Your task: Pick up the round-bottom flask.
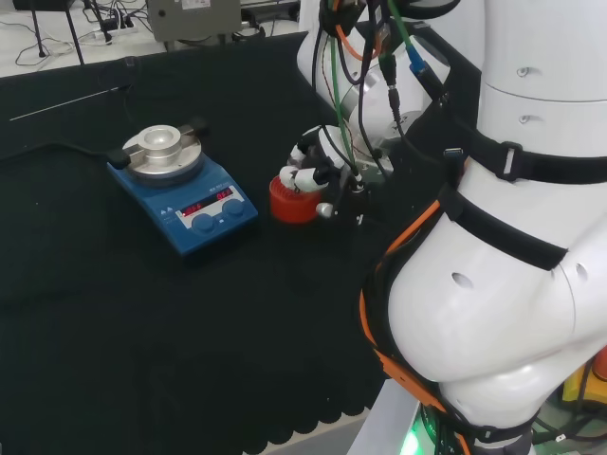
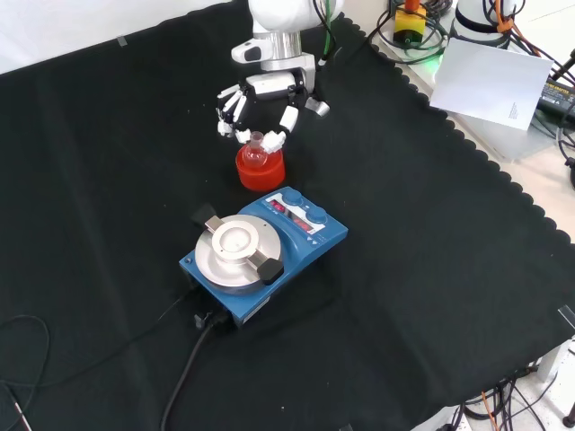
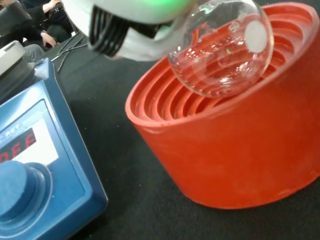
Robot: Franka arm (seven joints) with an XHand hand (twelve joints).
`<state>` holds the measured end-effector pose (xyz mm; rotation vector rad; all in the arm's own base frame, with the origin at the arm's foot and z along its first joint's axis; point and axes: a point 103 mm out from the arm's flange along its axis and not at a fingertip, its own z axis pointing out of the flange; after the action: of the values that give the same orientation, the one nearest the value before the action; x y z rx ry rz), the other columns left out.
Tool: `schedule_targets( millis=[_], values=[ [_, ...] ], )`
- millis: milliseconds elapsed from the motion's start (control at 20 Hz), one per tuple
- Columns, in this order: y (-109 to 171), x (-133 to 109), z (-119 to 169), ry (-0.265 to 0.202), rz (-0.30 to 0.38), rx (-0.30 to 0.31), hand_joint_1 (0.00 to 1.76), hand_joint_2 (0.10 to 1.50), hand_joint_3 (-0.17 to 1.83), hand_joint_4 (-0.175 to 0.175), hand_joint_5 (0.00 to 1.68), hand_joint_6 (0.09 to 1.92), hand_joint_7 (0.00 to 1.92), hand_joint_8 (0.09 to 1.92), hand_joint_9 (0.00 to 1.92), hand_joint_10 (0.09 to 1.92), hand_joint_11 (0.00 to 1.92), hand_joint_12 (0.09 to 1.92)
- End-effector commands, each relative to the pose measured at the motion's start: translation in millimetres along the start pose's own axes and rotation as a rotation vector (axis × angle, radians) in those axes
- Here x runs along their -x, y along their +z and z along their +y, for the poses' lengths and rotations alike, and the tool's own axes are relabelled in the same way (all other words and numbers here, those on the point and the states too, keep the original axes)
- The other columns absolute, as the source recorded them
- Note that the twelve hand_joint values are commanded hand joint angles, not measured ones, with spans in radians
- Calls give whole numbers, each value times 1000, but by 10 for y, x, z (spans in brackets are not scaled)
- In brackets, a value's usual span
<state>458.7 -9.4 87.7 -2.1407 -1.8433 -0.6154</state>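
The round-bottom flask (image 2: 256, 153) is clear glass, and its bulb (image 3: 220, 55) sits in the mouth of a red ribbed stand (image 3: 225, 150). The stand (image 1: 289, 202) is on the black cloth just beside the blue stirrer. My hand (image 2: 262, 97) comes down over the stand (image 2: 260, 171) from the far side. Its fingertips (image 2: 275, 138) are curled in on both sides of the flask's neck. A blurred white finger (image 3: 127, 30) lies against the glass by the neck. In the head view the hand (image 1: 313, 171) covers the flask. Whether the bulb still rests on the ribs I cannot tell.
A blue hotplate stirrer (image 2: 260, 251) with a round metal top stands close to the stand, its cable trailing over the cloth. Its front panel (image 3: 30, 165) is right beside the stand. My own white arm links (image 1: 503, 237) fill the head view's right. A white sheet (image 2: 494, 85) lies off the cloth.
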Motion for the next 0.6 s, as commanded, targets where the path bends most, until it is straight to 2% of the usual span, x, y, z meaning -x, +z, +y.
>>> schedule_targets(
  millis=[50, 200, 600],
  values=[
    [-223, -136, 59, -15, -13, -34, 1128, 666, 758, 25, 1154, 930, 629, 618, 805, 568, 270, 1338],
    [-350, -206, 77, -8, -19, -59, 1129, 653, 783, 29, 1157, 938, 646, 619, 809, 568, 284, 1334],
    [-611, -396, 42, -18, -28, -63, 1134, 620, 835, 28, 1171, 939, 683, 615, 839, 569, 334, 1327]
  ],
)
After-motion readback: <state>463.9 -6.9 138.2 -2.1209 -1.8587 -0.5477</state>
